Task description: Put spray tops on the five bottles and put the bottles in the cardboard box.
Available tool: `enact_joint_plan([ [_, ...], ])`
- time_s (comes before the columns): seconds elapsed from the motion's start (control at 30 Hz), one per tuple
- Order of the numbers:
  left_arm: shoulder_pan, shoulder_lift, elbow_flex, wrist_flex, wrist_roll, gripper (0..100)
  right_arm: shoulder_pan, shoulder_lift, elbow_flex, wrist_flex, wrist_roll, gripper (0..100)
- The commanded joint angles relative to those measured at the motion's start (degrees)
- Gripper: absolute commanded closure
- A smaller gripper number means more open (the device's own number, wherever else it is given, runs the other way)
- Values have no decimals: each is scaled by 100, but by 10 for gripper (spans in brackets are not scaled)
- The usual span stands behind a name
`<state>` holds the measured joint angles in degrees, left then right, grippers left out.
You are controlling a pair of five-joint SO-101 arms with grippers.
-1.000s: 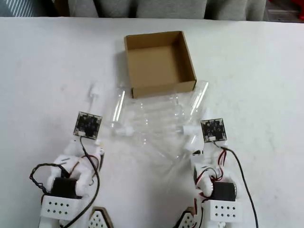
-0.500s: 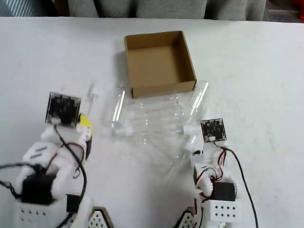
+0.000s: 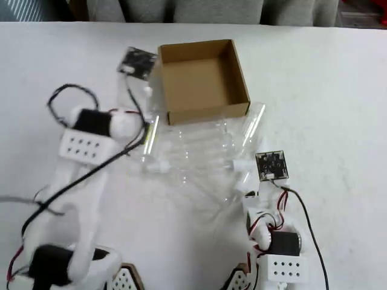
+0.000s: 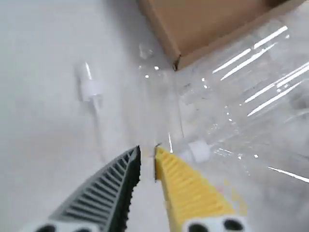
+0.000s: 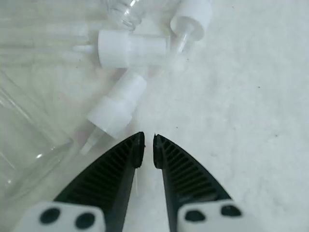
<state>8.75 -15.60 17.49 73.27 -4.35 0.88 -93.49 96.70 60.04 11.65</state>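
Two grippers logged, both w/o load.
1. Right gripper (image 5: 144,150): at 5 o'clock of the bottle heap, low over the table (image 3: 326,90). Black jaws nearly closed, only a slit between, nothing held.
2. Spray top (image 5: 116,108): on its side just ahead of the right gripper's tips, not touching. Second spray top (image 5: 133,48) and third spray top (image 5: 193,14) lie close together just beyond.
3. Bottles (image 3: 199,145): clear, lying flat in a heap mid-table; exact qty cannot tell.
4. Left gripper (image 4: 147,157): at 10 o'clock of the heap, by the box's near left corner. Grey and yellow jaws nearly closed, narrow gap, nothing held. Lone spray top (image 4: 89,89) lies near, apart from the heap.
5. Cardboard box (image 3: 202,78): at 12 o'clock of the heap, upright, open-topped, bare brown floor showing.
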Motion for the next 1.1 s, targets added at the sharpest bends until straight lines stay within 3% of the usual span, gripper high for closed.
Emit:
enact_joint_plan([
  [0.0, 242, 734, -721, -88, 404, 799, 31, -40, 26, 13, 44, 981],
  [0.1, 136, 1464, -1204, -281, 730, 769, 31, -40, 26, 13, 44, 981],
  [0.43, 31, 3433, -2778, -246, 712, 766, -4, -40, 26, 4, 53, 981],
  [0.7, -303, 4198, -4158, 782, 695, 766, -4, -40, 26, 4, 53, 981],
  [0.83, -295, 4593, -4404, 800, 668, 766, -4, -40, 26, 4, 53, 981],
  [0.93, -303, 4927, -4554, 826, 211, 766, -4, -40, 26, 4, 53, 981],
  [1.07, -444, 5200, -4879, 835, 299, 766, -4, -40, 26, 4, 53, 981],
])
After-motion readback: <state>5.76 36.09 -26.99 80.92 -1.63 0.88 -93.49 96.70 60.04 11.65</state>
